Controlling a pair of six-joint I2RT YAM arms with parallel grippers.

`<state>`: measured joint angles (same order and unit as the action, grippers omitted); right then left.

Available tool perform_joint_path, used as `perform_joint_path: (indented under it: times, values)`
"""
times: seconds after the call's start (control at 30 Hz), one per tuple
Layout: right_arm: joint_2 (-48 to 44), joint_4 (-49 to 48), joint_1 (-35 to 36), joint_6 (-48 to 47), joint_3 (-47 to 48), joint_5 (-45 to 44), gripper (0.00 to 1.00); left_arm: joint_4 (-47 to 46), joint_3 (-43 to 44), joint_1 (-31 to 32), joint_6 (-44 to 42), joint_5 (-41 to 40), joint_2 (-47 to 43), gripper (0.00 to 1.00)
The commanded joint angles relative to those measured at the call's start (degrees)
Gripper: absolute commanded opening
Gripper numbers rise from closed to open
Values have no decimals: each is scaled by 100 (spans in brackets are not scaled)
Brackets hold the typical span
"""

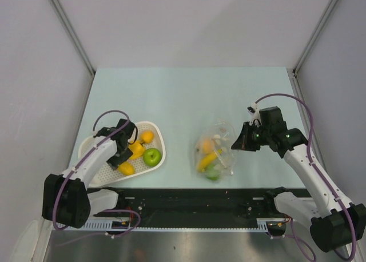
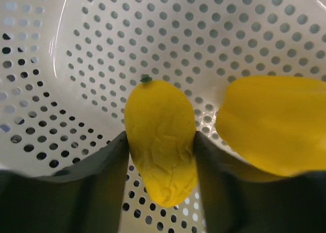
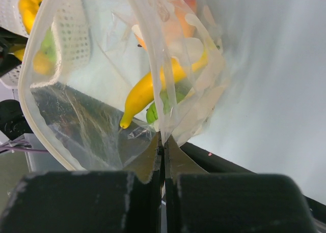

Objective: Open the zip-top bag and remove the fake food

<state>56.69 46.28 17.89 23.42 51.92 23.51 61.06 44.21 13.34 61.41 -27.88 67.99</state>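
Observation:
The zip-top bag [image 1: 215,149] lies crumpled near the table's front, right of centre, with a yellow banana [image 1: 208,159] and a green piece [image 1: 213,171] inside. My right gripper [image 1: 237,141] is shut on the bag's clear film at its right edge. The right wrist view shows the jaws [image 3: 164,141] pinching the film, with the banana [image 3: 145,93] hanging inside the bag [image 3: 66,95]. My left gripper [image 1: 122,161] reaches down into the white basket [image 1: 158,130]. Its fingers [image 2: 102,167] are opening around a yellow fruit [image 2: 160,141].
The perforated basket [image 2: 214,34] also holds a green apple [image 1: 152,156], an orange piece [image 1: 147,137] and another yellow piece [image 2: 275,123]. A black rail [image 1: 189,200] runs along the table's near edge. Grey walls stand on both sides.

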Motion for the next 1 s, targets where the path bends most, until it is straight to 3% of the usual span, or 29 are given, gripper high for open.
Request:
perform_joint_path:
  times: [0.0,0.07,0.23,0.37,0.53,0.6,0.7,0.8,0.97]
  values:
    - [-52,-190,-14,-74,283,163,0,-59,-97,-42,355,257,-241,87]
    - [-96,-146,-22,-83,292,181,0,29,8,-42,276,135,-513,100]
    - [-114,-75,-22,-180,266,251,0,117,500,-42,-435,273,-936,100]
    - [-79,-23,-22,-180,310,374,0,-426,1027,194,-1016,1274,-1155,99]
    - [-35,-49,-14,-153,389,479,0,-2648,1301,1572,-1245,2532,-1236,82]
    - [0,-49,-5,-119,424,523,0,-3726,1441,2160,-1376,2891,-1043,80]
    - [44,-128,4,-40,407,620,0,-4582,1915,2907,-1850,3428,-402,77]
    - [71,-198,4,-30,415,638,0,-4752,2583,3576,-2413,3631,424,73]
    - [141,-225,-5,-39,582,541,0,-4367,3629,4123,-3134,3877,1583,61]
